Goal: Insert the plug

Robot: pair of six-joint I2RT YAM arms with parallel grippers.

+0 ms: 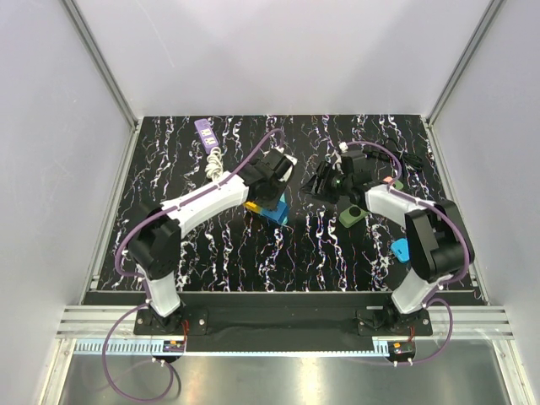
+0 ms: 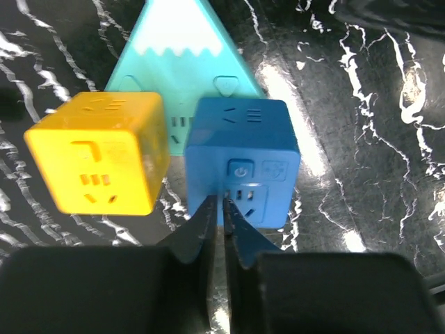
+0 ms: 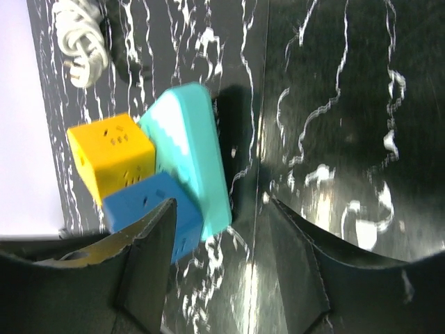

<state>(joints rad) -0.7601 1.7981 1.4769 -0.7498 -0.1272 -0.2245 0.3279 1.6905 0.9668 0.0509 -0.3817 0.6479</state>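
Note:
A blue cube adapter (image 2: 242, 156) and a yellow cube adapter (image 2: 104, 153) sit side by side against a teal triangular socket block (image 2: 177, 42) on the black marbled table. Any prongs are hidden, so I cannot tell how deep either cube sits. My left gripper (image 2: 223, 203) is shut with nothing between its fingers, its tips at the blue cube's near face by the socket holes. In the right wrist view, my right gripper (image 3: 221, 202) stands open and empty just right of the teal block (image 3: 198, 160); its left finger (image 3: 149, 243) overlaps the blue cube (image 3: 149, 202).
A purple power strip (image 1: 205, 129) with a coiled white cable (image 1: 214, 160) lies at the back left. A green piece (image 1: 353, 216), a blue piece (image 1: 400, 249) and black cabled items (image 1: 412, 160) lie on the right. Grey walls enclose the table.

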